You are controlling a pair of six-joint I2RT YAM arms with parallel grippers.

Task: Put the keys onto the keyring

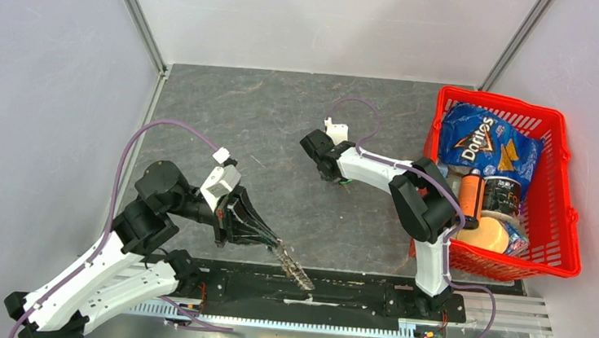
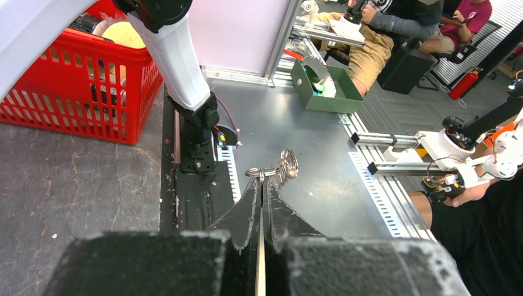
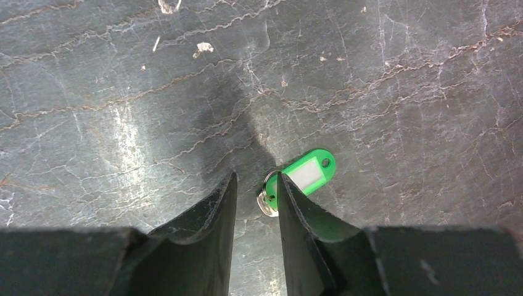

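Note:
My left gripper (image 2: 261, 180) is shut on the keyring (image 2: 285, 165), pinching a thin wire loop of it at the fingertips, with a coiled metal bunch hanging to the right. In the top view the keyring (image 1: 294, 268) dangles from the left gripper (image 1: 273, 244) over the black base rail. A bright green key tag lies flat on the dark table. My right gripper (image 3: 256, 176) stands low over it with its jaws apart. The tag's small ring shows in the gap, and the right finger (image 3: 290, 197) covers part of the green tag.
A red basket (image 1: 559, 200) with a Doritos bag (image 1: 482, 144) and cans stands at the right, close to the right arm's base. The black base rail (image 1: 351, 292) runs along the near edge. A green box (image 2: 345, 92) sits beyond the table.

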